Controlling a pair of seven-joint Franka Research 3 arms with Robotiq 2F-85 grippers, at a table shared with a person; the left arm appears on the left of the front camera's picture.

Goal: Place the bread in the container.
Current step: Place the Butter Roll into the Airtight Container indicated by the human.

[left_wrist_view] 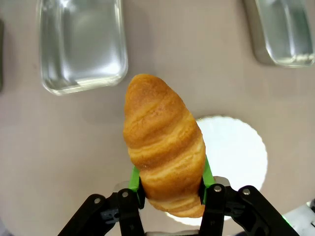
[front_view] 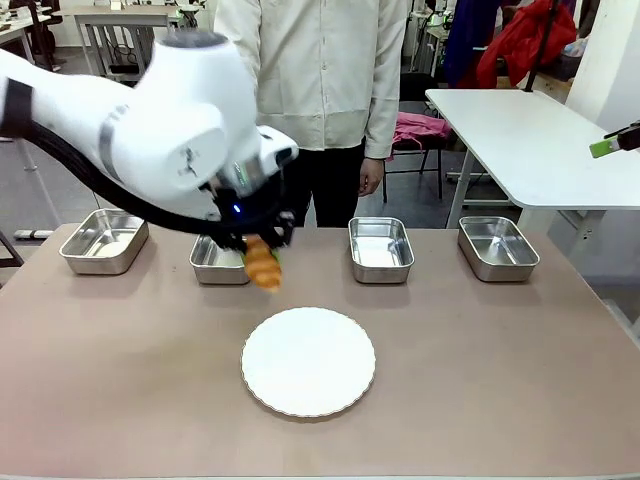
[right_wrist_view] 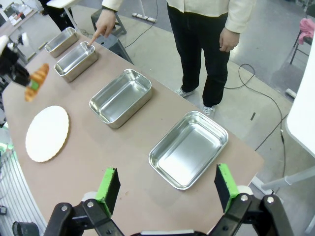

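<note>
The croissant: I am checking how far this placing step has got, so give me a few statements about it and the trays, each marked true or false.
1. The left gripper holds the bread between its green pads. True.
2. The bread lies on the white plate. False: it hangs in the air, clamped, near the second tray from the left, the container.
3. Four steel trays stand in a row along the table's far side. True.
4. The right gripper is shut on a tray. False: its fingers stand wide apart, holding nothing.
5. The person's hand points a finger at the container. True, in the right wrist view.
6. A croissant already lies in the tray at far right. False: that tray holds nothing.
</note>
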